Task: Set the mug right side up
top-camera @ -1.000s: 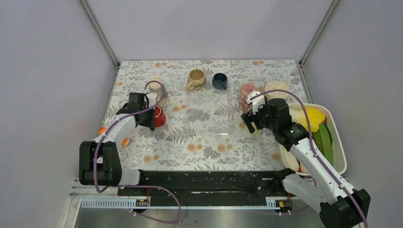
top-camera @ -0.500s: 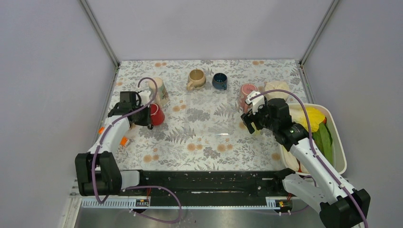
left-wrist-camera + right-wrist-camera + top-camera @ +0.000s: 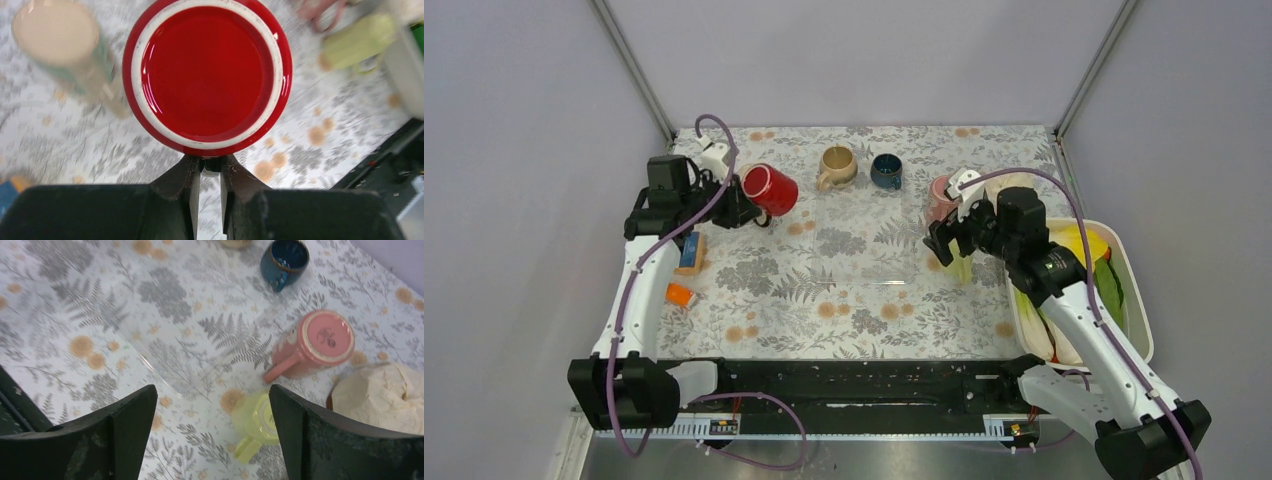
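A red mug hangs above the far left of the table, tipped on its side. My left gripper is shut on its handle. In the left wrist view the mug's red base faces the camera, and the gripper pinches the handle just below it. My right gripper is open and empty above a yellow-green mug. In the right wrist view that mug stands upside down just inside the right finger of the gripper. A pink mug stands upside down beyond it.
A tan mug and a blue mug stand upright at the back. A cream mug stands upside down under the left arm. A blue block and an orange piece lie at left. A white basket of vegetables sits at right.
My left gripper has lifted the red mug off the table and carried it up and toward the back, tipping it sideways. The right gripper has shifted slightly toward the back.
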### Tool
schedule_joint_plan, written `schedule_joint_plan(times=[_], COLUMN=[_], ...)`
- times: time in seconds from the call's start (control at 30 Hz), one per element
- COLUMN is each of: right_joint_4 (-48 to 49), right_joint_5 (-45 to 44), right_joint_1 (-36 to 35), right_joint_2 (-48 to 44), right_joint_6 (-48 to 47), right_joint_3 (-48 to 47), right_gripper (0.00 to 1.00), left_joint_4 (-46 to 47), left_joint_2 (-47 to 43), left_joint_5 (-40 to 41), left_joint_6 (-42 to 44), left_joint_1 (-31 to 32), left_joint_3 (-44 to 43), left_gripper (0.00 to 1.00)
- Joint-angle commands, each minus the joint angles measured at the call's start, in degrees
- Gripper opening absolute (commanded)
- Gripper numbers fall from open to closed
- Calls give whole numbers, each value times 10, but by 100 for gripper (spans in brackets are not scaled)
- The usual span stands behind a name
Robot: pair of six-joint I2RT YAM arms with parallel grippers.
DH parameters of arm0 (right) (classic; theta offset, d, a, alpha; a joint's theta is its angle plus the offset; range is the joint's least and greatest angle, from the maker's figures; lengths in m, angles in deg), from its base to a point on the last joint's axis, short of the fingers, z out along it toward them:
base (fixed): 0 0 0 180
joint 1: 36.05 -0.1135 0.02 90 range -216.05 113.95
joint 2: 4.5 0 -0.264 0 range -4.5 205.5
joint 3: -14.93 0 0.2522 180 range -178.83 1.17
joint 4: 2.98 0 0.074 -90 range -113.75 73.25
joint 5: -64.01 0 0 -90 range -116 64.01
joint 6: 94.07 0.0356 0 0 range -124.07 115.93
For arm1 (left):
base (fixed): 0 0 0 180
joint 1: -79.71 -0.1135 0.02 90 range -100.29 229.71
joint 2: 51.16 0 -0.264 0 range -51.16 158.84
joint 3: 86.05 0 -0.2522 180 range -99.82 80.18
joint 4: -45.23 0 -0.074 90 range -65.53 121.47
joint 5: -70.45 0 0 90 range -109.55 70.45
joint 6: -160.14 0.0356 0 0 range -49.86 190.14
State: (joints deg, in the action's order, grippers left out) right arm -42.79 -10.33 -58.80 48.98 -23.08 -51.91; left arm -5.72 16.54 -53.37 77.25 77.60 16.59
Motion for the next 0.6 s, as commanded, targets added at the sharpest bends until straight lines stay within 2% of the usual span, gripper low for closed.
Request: schedule_joint_plan(times=[0.0, 0.1, 0.2, 0.33, 0.43, 0.57], right_joint_4=[61, 136, 243, 463, 610, 757], right_joint_5=[91, 142, 192, 226, 250, 268], right_joint_1=[-4, -4, -4, -4, -4, -6], right_joint_2=[15, 33, 56, 101, 156, 221], right_joint_6=[88, 171, 284, 468, 601, 726], right_joint_3=[-66, -72, -64, -31, -14, -10], right_gripper=[94, 98, 100, 99, 100, 99], left_joint_4=[163, 323, 518, 752, 879, 982], left_joint_2=[-17, -20, -19, -8, 10, 35], left_joint_5=[-161, -207, -214, -198, -181, -151], left_joint_6=[-127, -256, -410, -585, -683, -771], left_joint_1=[2, 6, 15, 37, 52, 67], left_joint_3=[-79, -65, -26, 32, 64, 101], left_gripper=[0, 0, 0, 0, 0, 0])
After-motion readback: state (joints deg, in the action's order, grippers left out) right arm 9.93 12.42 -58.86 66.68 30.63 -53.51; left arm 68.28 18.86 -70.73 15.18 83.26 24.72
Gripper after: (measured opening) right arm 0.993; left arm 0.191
